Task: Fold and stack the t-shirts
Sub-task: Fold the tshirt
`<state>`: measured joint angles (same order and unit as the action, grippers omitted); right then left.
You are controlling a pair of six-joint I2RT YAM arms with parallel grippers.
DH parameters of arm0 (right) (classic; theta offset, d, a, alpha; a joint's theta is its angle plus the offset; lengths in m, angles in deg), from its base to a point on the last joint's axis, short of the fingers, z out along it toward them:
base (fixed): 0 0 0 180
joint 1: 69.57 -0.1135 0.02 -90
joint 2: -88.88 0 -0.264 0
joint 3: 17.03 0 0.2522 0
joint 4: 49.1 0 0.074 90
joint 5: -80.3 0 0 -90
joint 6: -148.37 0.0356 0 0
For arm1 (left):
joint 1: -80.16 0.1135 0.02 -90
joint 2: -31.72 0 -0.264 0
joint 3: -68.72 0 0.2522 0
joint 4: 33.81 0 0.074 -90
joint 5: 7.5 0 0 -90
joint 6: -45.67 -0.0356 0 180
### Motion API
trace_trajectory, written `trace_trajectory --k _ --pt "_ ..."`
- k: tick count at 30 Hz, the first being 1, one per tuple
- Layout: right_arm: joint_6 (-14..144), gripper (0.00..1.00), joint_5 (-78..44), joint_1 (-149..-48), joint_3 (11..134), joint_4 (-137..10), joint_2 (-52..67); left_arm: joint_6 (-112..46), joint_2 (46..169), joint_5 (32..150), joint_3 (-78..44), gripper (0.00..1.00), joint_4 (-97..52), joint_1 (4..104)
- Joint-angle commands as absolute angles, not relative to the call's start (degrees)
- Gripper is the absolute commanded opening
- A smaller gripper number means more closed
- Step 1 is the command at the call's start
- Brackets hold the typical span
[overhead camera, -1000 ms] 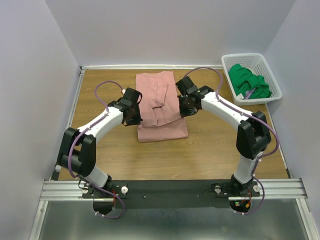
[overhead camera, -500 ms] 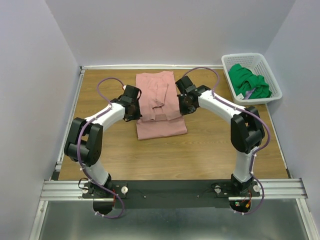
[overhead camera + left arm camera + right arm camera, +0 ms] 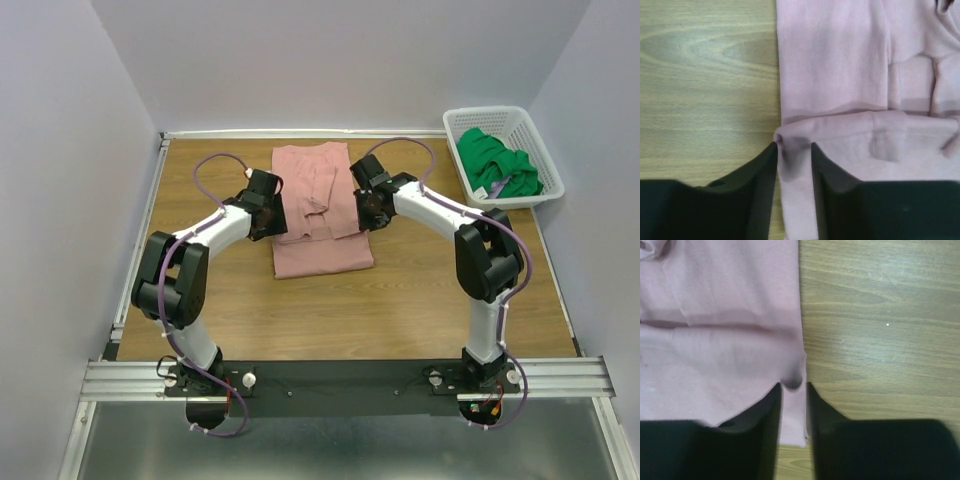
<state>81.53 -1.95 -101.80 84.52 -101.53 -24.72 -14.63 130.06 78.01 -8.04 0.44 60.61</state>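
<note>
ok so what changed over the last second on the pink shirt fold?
The left gripper and right gripper slid slightly toward the table's far edge. Their fingers now stand parted around the side folds of the pink t-shirt, apparently letting go. The shirt's near edge crept a little farther away. Unchanged: the green t-shirt in the basket.

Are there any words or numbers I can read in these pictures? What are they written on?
No text can be read anywhere in these views.
Folded dusty-pink cloth t-shirt: only plain fabric shows, no lettering.
Bright green cloth t-shirt in the white plastic lattice basket: a small pale patch beside it is too small to read.
Brown wooden table: no signs or labels.
</note>
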Motion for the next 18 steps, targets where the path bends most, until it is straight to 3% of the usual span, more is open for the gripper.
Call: trace_trajectory --k 1,2,3,5,7,9,10,13,18 --pt "80.3 0.48 -0.5 -101.5 84.2 -101.0 -23.9 -14.4 126.7 75.8 -7.7 0.65 -2.9 61.1" --pt "79.4 0.61 -0.6 -101.6 84.5 -100.9 -22.8 -14.0 125.1 75.9 -7.4 0.71 -2.9 61.1" --pt "78.6 0.66 -0.6 -101.6 84.6 -100.9 -22.1 -13.7 123.9 75.9 -7.3 0.8 -2.8 61.1" --pt "75.1 0.79 -0.6 -102.5 85.3 -100.8 -21.3 -12.3 119.6 76.2 -5.5 0.83 -2.8 61.0" --pt "72.3 0.84 -0.1 -103.5 85.5 -100.6 -20.3 -9.5 115.9 76.5 -3.9 0.82 -2.9 60.2" --pt "68.6 0.92 1.4 -105.0 85.5 -100.0 -20.2 -8.1 111.1 76.4 -1.1 0.74 -3.1 59.2" --pt "67.6 0.93 1.7 -105.5 85.6 -99.7 -20.3 -6.9 109.8 76.4 -0.2 0.63 -3.1 57.9" --pt "65.0 0.94 0.8 -107.8 85.7 -97.9 -21.0 -4.1 105.5 78.3 6.0 0.47 -4.2 56.0" --pt "59.6 1.0 1.7 -110.5 85.7 -94.0 -22.9 -1.0 105.5 81.0 11.7 0.37 -8.5 53.9"
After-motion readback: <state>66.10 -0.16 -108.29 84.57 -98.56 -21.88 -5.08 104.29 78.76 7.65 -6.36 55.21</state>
